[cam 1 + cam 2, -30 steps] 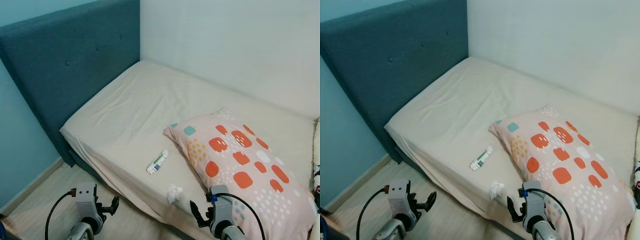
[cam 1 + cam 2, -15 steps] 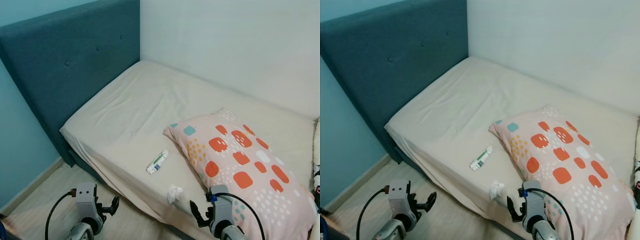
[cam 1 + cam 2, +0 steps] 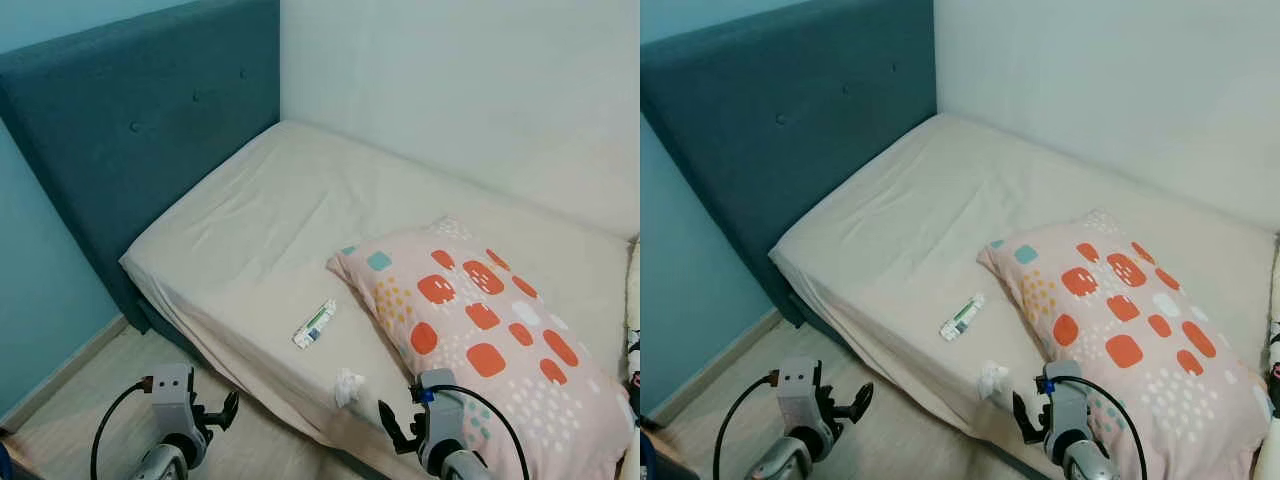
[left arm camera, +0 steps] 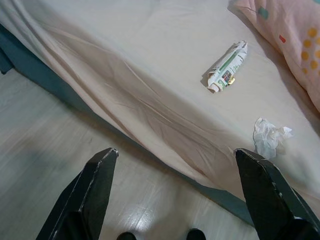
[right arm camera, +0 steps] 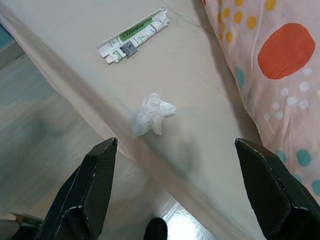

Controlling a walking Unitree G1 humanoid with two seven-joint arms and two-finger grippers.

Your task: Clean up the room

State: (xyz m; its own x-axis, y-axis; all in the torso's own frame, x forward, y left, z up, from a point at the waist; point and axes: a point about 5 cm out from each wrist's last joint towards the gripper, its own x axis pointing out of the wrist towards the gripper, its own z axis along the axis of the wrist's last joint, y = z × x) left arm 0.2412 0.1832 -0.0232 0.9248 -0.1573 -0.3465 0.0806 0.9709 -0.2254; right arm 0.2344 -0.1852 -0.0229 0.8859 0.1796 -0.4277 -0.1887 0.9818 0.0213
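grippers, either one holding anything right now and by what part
Nothing is held. The left tool and right tool are both open and bare, short of the crumpled white tissue on the beige bed.

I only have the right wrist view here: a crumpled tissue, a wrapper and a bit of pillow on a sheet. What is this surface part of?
Observer: A bed with a blue headboard, set in a corner.
Operator: Where is the left gripper?
Observer: The left gripper is high over the floor beside the bed, fingers open.
Operator: Which item is nearer the bed's edge?
Observer: The tissue; the wrapper lies farther in, beside the pillow.
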